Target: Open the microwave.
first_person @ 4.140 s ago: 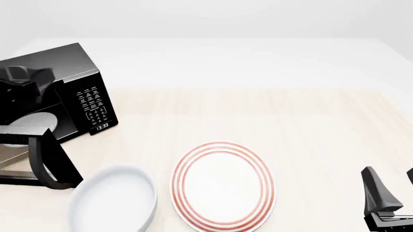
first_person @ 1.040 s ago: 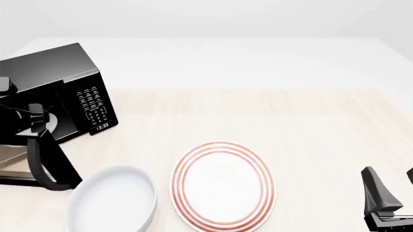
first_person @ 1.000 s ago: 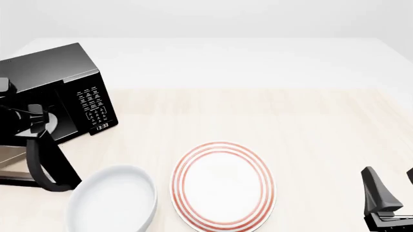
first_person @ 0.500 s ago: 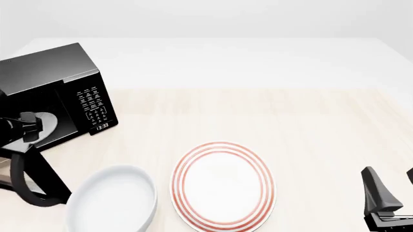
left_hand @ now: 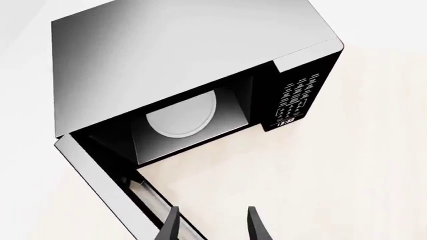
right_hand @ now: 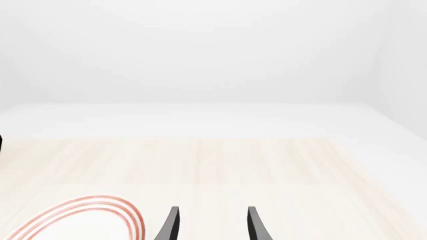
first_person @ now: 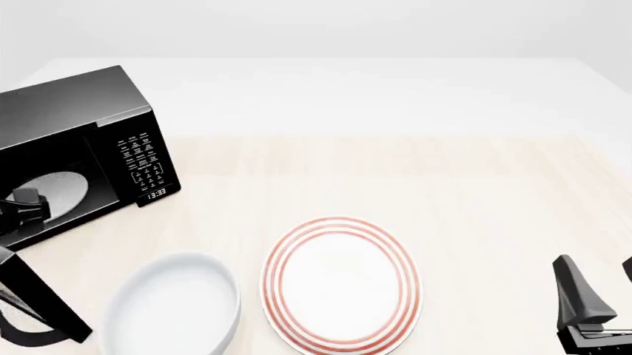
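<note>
Microwave: we are seeing the black box sitting at the far left of the table, its keypad panel facing right of the cavity.
Door: it is standing swung wide open at the near left edge, showing the cavity and the pale turntable inside.
Left gripper: we are viewing its two fingertips spread apart with nothing between them, hanging just beside the open door's inner edge.
White bowl: it is resting near the front, just right of the door.
Red-ringed plate: it is lying at the front centre, beside the bowl.
Right gripper: its jaws are standing apart and empty, low at the front right, well apart from the microwave.
</note>
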Controlling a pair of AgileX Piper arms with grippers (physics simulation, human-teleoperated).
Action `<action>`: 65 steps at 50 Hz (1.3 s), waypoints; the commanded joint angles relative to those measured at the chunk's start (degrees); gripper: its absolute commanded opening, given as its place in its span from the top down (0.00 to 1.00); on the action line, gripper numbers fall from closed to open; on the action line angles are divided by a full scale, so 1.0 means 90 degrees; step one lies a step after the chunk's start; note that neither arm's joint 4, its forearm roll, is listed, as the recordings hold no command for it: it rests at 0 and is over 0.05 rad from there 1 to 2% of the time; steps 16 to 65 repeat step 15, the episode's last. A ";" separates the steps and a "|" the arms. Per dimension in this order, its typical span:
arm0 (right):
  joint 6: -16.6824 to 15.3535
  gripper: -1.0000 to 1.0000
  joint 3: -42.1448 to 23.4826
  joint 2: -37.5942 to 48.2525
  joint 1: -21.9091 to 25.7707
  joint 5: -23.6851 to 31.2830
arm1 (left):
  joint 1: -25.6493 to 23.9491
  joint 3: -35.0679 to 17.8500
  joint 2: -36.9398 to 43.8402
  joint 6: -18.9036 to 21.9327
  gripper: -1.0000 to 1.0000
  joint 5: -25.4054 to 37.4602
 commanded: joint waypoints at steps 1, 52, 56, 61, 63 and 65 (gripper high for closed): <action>0.0000 0.00 0.0000 0.0000 0.0000 0.0000 | -0.0084 0.0625 -0.0194 0.0177 0.00 0.0147; 0.0000 0.00 0.0000 0.0000 0.0000 0.0000 | -0.0034 0.0622 -0.0264 0.0183 0.00 0.0252; 0.0000 0.00 0.0000 0.0000 0.0000 0.0000 | -0.0034 0.0622 -0.0264 0.0183 0.00 0.0252; 0.0000 0.00 0.0000 0.0000 0.0000 0.0000 | -0.0034 0.0622 -0.0264 0.0183 0.00 0.0252; 0.0000 0.00 0.0000 0.0000 0.0000 0.0000 | -0.0034 0.0622 -0.0264 0.0183 0.00 0.0252; 0.0000 0.00 0.0000 0.0000 0.0000 0.0000 | -0.0034 0.0622 -0.0264 0.0183 0.00 0.0252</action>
